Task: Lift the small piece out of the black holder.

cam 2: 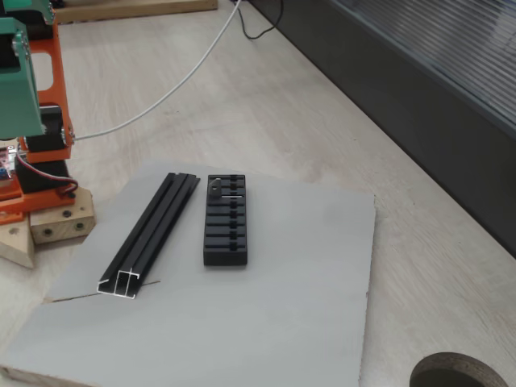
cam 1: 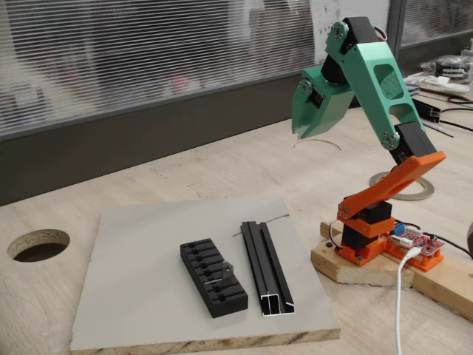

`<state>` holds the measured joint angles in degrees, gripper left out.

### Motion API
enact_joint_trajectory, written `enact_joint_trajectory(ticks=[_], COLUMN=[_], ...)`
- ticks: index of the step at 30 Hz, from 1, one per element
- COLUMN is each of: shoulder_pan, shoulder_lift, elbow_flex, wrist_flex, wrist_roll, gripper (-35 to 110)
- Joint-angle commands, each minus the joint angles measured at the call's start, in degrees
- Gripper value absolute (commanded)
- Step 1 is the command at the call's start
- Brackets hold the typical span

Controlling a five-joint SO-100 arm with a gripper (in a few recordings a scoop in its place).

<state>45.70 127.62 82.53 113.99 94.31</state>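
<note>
A teal and orange robot arm stands folded at the right of a pale wooden desk (cam 1: 222, 166), its gripper (cam 1: 309, 133) raised high and pointing down, holding nothing; the fingers look close together, but whether they are fully closed cannot be told. The black holder (cam 1: 213, 276) lies well apart from it — down, to the left and nearer in this fixed view — on a grey board (cam 1: 133, 281). Its long axis runs from far left to near right, and a long black rail (cam 1: 266, 268) lies just beside it on the right, nearly parallel. The small piece (cam 1: 222, 275) sits in a slot toward the holder's near end, a thin pale sliver here. In the other fixed view the small piece (cam 2: 228, 193) shows more plainly, as a thin silver bar lying across the black holder (cam 2: 226, 219) near its far end — next to the end slot — with the rail (cam 2: 151, 234) on the left. To reach it the gripper would probably need to swing out and descend a long way.
</note>
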Motion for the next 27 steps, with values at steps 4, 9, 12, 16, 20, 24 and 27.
enact_joint_trajectory(ticks=[4,9,12,16,20,24,27], shoulder_pan=[0.0,-0.09,-0.26,-3.25,-13.71,-22.41,-27.77], shoulder_lift=[0.62,0.53,0.53,0.53,0.18,-2.72,-4.48], elbow_flex=[0.09,0.09,0.09,0.09,0.09,0.0,0.0], wrist_flex=[1.32,1.41,1.41,1.41,1.32,1.32,1.32], wrist_roll=[0.35,0.35,0.44,0.53,4.22,15.82,26.54], gripper=[12,12,12,12,12,12,12])
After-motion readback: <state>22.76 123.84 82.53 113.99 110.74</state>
